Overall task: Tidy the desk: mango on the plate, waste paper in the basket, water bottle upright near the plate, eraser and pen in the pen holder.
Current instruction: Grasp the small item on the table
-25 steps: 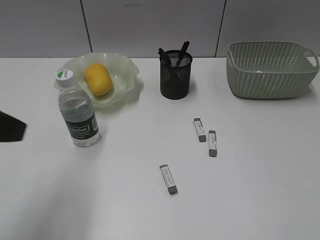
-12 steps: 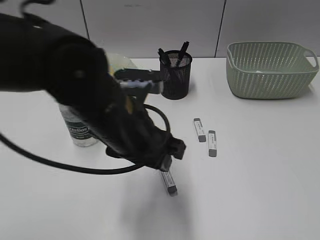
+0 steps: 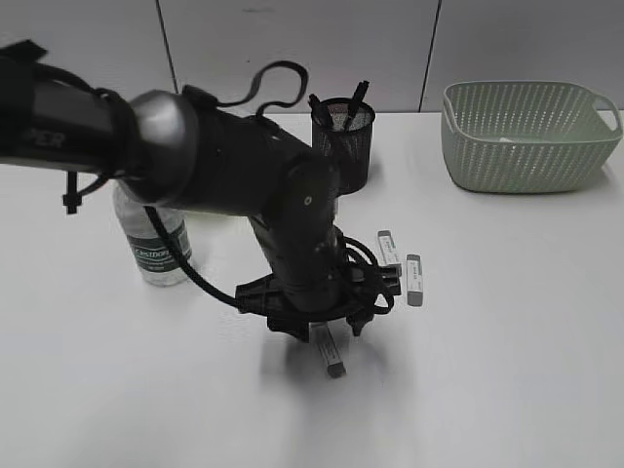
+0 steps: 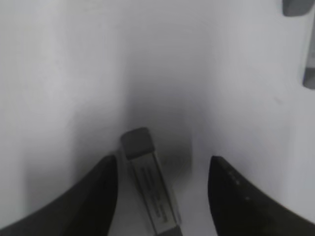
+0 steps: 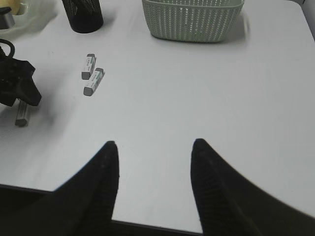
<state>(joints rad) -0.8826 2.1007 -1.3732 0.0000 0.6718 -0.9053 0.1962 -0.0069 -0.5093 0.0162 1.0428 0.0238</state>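
Left claw (image 4: 162,196) hangs low over the nearest eraser (image 4: 150,189), fingers spread either side of it, not touching yet. The eraser lies slightly askew between them, closer to one finger than the other. To do this well, I'd centre the claw over the eraser's middle, square the fingers to its long sides, then settle to the desk (image 3: 507,370) before pinching. It is thin, so a high grip would likely slip off.

Right claw (image 5: 155,172) waits spread and empty over bare desk.

The exterior view hides only that eraser's far end under the claw; most of it shows. It does show the pen holder (image 3: 343,144), the destination, plus two more erasers (image 3: 389,252) (image 3: 414,279) lying near each other. The basket (image 3: 526,136) stands well apart.

The left wrist view shows the finger gaps.
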